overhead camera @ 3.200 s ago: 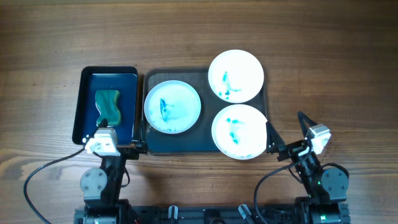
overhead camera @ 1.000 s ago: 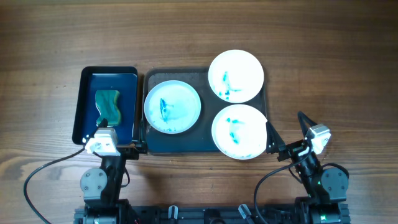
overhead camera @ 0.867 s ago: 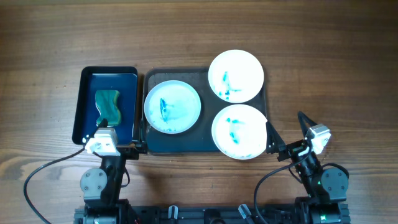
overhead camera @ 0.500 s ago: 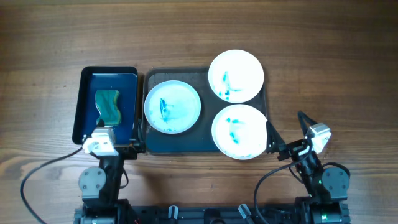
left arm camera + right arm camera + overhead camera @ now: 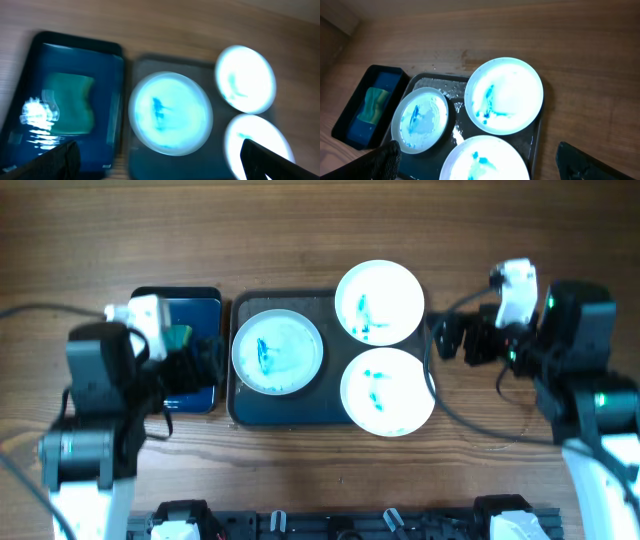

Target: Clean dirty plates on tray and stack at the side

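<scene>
Blue basin (image 5: 200, 308) partly hidden under left arm (image 5: 100, 380); left tool (image 5: 157, 150), right tool (image 5: 477, 149) spread wide.

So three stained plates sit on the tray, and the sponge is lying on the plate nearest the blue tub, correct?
Not quite. The three stained plates do sit on the tray, but the sponge lies inside the blue tub beside the tray, not on a plate. The right wrist view shows this most clearly.
</scene>
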{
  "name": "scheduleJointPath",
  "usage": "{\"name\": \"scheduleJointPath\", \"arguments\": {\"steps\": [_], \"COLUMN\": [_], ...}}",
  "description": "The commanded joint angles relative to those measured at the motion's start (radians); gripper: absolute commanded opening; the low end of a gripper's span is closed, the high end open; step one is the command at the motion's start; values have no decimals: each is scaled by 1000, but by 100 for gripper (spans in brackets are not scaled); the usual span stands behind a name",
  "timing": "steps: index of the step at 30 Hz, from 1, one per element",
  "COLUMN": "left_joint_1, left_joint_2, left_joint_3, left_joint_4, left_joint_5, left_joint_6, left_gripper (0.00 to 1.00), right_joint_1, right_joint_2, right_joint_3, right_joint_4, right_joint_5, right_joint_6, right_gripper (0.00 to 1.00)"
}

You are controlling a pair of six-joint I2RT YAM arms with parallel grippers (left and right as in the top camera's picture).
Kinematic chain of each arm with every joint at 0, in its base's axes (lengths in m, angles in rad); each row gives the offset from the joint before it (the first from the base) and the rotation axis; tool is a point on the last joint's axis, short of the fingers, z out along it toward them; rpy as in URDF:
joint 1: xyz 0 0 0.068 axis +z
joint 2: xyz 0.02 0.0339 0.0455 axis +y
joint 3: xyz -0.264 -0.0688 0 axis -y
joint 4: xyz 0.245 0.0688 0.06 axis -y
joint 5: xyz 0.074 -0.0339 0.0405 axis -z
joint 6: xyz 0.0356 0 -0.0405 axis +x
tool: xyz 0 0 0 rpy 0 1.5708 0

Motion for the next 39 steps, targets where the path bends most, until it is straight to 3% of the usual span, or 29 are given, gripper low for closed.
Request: {"name": "scheduleJointPath", "arguments": {"steps": [1, 5, 7, 10, 15, 22, 24, 28, 32, 36, 39], "left_joint_1": [-3, -3, -3, -3, -3, -3, -3, -3, 11, 89, 121], "left_joint_2": [126, 265, 312, 352, 387, 481, 503, 570, 666, 766, 845], "left_joint_3": [33, 33, 33, 33, 33, 33, 33, 33, 33, 33, 33], "left_joint_4": [-7, 15, 5, -18, -20, 19, 46, 87, 106, 153, 240], "left_joint_5": [238, 179, -26, -271, -382, -417, -460, -474, -480, -481, -451], "left_joint_6": [-3, -15, -185, -332, -341, -333, -333, -280, -228, -224, -126], "left_gripper": [100, 100, 100, 100, 100, 96, 93, 87, 83, 68, 63], "right_joint_1": [2, 53, 164, 352, 513, 555, 558, 560, 566, 573, 573], "right_joint_2": [97, 213, 278, 398, 611, 854, 889, 931, 931, 931, 931], "right_joint_3": [29, 29, 29, 30, 30, 30, 30, 30, 30, 30, 30], "right_joint_4": [14, 32, 62, 140, 240, 415, 462, 522, 520, 517, 517], "right_joint_5": [-81, -150, -71, 40, 193, 207, 206, 206, 208, 219, 219], "right_joint_6": [55, 59, 146, 291, 440, 522, 531, 550, 546, 540, 539], "right_gripper": [100, 89, 84, 80, 64, 40, 31, 4, 4, 4, 4]}}
